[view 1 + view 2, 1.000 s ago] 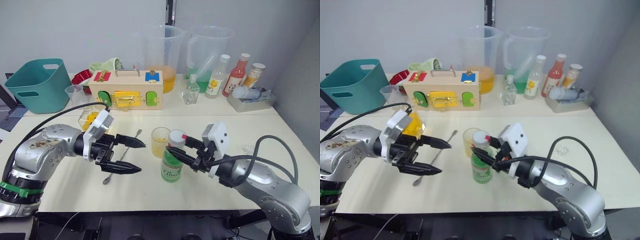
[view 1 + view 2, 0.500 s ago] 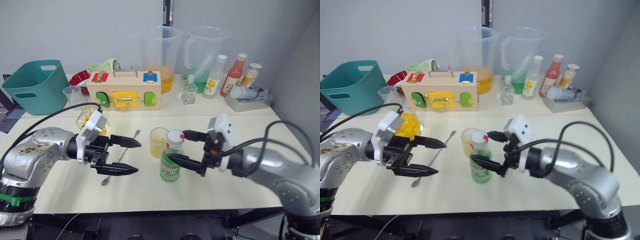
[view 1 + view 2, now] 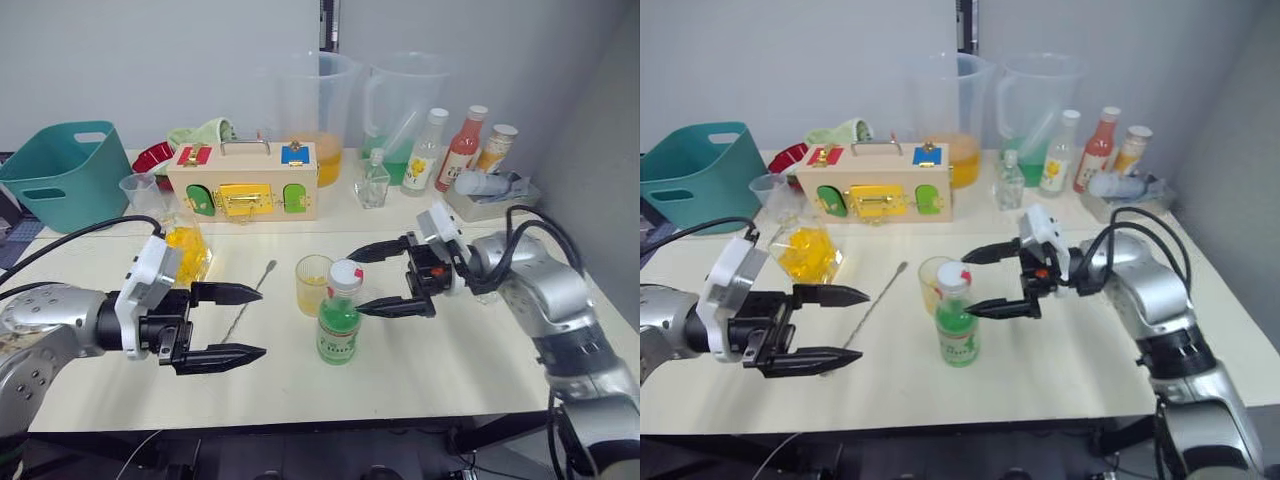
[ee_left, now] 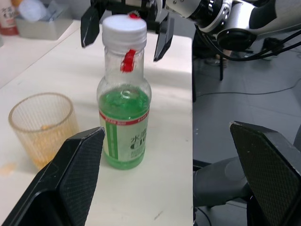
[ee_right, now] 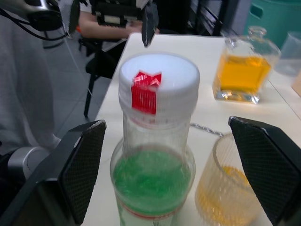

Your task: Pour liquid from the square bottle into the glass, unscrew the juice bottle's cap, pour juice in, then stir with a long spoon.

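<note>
The juice bottle (image 3: 339,322) stands upright on the table (image 3: 450,350), beside the glass (image 3: 314,284). My right hand (image 3: 392,278) and left hand (image 3: 242,322) are wide open, empty. Bottle likely light, smooth, tippable: grip body, twist cap (image 3: 346,274).

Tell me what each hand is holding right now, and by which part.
Nothing is held. The left hand hangs open, apart from the juice bottle; the right hand is open beside its cap, not touching.
</note>
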Controlling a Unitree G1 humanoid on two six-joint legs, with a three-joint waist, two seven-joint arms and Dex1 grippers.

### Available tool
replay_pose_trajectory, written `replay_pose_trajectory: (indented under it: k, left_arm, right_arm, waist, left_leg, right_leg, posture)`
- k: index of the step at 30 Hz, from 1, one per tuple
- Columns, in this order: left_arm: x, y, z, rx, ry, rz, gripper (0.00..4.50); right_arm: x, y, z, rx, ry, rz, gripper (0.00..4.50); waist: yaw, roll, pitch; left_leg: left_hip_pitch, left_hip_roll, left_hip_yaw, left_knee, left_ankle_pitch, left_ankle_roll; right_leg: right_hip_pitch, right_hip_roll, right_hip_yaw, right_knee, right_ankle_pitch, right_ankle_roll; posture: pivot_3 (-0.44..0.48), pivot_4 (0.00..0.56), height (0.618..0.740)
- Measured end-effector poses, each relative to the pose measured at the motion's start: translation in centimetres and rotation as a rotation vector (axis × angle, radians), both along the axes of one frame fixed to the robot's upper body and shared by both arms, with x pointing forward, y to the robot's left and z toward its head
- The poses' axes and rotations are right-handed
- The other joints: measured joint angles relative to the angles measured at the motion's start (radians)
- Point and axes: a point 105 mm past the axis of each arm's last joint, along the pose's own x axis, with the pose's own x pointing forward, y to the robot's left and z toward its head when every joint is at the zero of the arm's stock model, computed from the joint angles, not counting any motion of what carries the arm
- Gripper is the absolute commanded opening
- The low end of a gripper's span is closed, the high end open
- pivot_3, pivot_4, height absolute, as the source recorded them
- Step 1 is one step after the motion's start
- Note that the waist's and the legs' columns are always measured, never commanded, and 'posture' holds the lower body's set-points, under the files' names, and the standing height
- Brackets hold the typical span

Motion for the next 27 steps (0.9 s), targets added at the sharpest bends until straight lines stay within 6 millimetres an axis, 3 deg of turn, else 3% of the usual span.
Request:
replay_pose_trajectory:
  k: [9,15,18,27]
  left_arm:
    - [-1.2,-0.4,0.4,-0.011,-0.01,0.035,4.5]
    - [-1.2,-0.4,0.4,-0.004,-0.01,0.043,4.5]
    - [-1.2,-0.4,0.5,-0.001,-0.011,0.04,4.5]
    - [-0.4,-0.7,0.1,0.01,0.004,-0.021,4.5]
  right_arm:
    - [-0.8,1.6,-0.7,-0.002,0.018,0.142,4.44]
    - [0.0,1.6,-1.2,-0.026,0.018,0.108,2.8]
    - [0.1,1.7,-1.4,-0.034,0.013,0.102,1.69]
    - [-0.8,1.1,-1.1,0.005,0.031,0.038,1.52]
  waist:
    - [0.006,0.0,0.0]
    - [0.004,0.0,0.0]
    - [0.004,0.0,0.0]
    - [0.006,0.0,0.0]
  left_leg:
    - [0.0,-0.001,-0.001,0.0,0.0,-0.001]
    - [0.0,-0.001,-0.001,-0.001,0.0,-0.001]
    - [0.0,-0.001,0.0,-0.001,0.0,-0.001]
    - [-0.001,-0.001,-0.001,-0.001,0.0,-0.001]
  right_leg:
    - [-0.001,-0.001,0.0,-0.001,0.0,0.0]
    - [-0.001,-0.001,0.0,-0.001,0.0,0.0]
    - [-0.001,-0.001,0.0,-0.001,0.0,0.0]
    - [-0.002,-0.001,0.0,0.0,0.0,0.0]
  posture:
    - [0.0,0.15,0.74]
    - [0.0,0.15,0.74]
    - [0.0,0.15,0.74]
    - [0.0,0.15,0.74]
